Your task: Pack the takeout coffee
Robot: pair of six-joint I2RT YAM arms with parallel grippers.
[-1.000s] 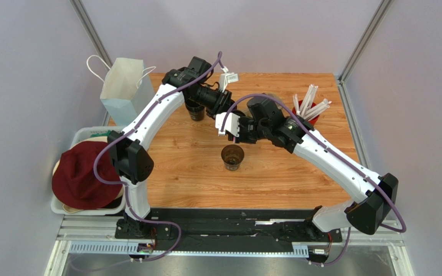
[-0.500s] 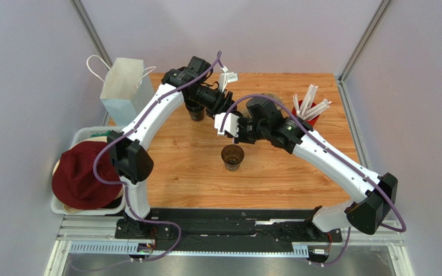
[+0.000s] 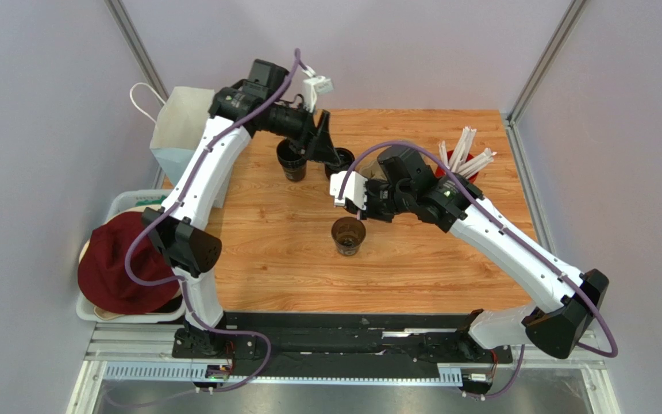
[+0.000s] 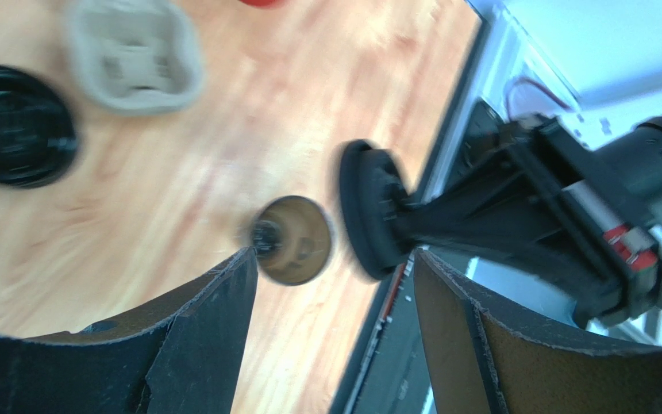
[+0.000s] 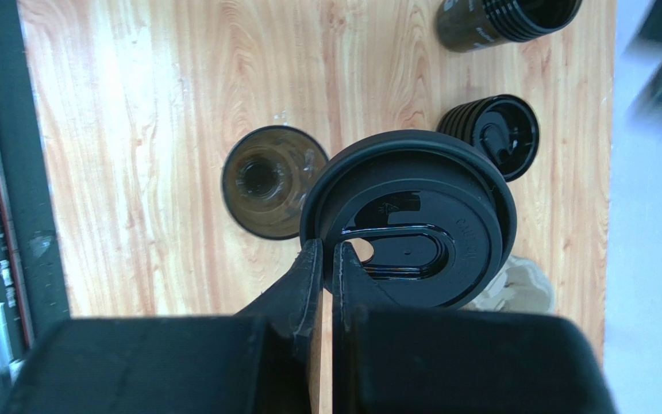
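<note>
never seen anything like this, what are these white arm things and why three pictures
These are two robot arms bolted to the near edge of a wooden table, each ending in a two-finger gripper. The wide picture comes from a fixed camera above and behind them; the other two come from a camera on each wrist, with that arm's own fingers in view. On the table stand an open black cup, brown inside, a stack of black cups, a short stack of black lids and a red holder of white sticks. A white paper bag stands at the far left, and a bin holding a red hat sits beside the table. The right gripper pinches a round black lid by its edge, near the open cup. The left gripper is open and holds nothing.
</note>
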